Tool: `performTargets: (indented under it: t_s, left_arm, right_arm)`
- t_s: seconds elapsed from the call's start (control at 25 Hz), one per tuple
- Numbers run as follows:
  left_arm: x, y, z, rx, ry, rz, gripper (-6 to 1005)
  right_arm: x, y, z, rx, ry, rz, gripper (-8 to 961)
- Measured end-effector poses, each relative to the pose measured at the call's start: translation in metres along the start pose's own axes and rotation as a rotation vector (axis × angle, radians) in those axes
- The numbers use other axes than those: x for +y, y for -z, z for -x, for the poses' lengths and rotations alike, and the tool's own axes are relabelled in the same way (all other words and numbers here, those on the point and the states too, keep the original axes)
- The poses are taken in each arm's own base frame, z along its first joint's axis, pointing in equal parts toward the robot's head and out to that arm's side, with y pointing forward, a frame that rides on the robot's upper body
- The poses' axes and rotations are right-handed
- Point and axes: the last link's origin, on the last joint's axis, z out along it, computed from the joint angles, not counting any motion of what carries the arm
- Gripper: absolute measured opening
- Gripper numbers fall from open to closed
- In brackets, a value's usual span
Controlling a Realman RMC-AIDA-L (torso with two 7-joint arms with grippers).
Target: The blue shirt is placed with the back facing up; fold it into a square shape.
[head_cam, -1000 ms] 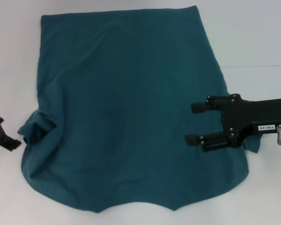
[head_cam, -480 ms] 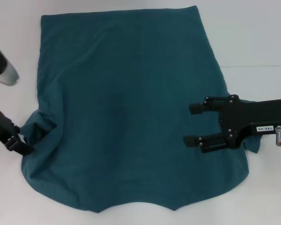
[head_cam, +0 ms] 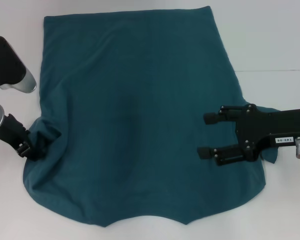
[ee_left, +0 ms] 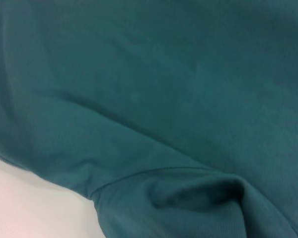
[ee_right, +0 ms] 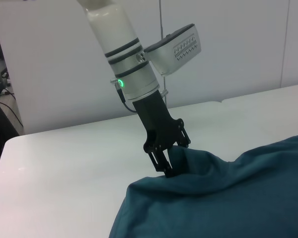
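**A:** Start on your left. What has changed there?

**B:** Your left gripper (head_cam: 31, 150) has come in from the counter's edge over the last second and now sits right at the bunched sleeve on the left side of the blue shirt (head_cam: 135, 115). In the right wrist view you can see it (ee_right: 168, 168) pointing down with its fingers (ee_right: 164, 163) pressed into a raised hump of cloth. Whether they have closed on the fabric or are only resting in the fold, I cannot tell.

**A:** What does that mean for the fold?

**B:** I'd judge you are at the grasp for a first sideways fold. The shirt lies spread on the white counter (head_cam: 270, 45), plain side up, nothing folded over yet, so almost all of the task is ahead.

**A:** And on the right?

**B:** Your right gripper (head_cam: 206, 135) has barely shifted. It lies over the shirt's right edge, fingers (head_cam: 212, 118) apart and pointing inward across the cloth, gripping nothing that I can see. The right sleeve peeks out just behind it.

**A:** Anything in the way?

**B:** No other things are on the counter. The trouble is the shirt itself: the sleeve at your left fingers is crumpled and tucked partly under the body, so a pinch there may catch several layers or only the sleeve. Beyond the right fingers the cloth lies smooth, but that arm rests across the side where a fold from the left would land.
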Motion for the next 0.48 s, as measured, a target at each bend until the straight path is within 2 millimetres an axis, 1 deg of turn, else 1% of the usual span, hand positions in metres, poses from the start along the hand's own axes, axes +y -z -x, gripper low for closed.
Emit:
performTargets:
  t_s: [0.2,0.48]
  left_arm:
    - [0.0010,-0.0020,-0.0009,-0.006,-0.009,-0.006,650]
    - [-0.0019,-0.0052,0.0002,-0.002,-0.014,-0.038,385]
  right_arm:
    - [0.0001,0.0001,-0.0004,-0.001,-0.002,-0.001,925]
    - [0.0003,-0.0015,0.0006,-0.002,0.000,0.003,925]
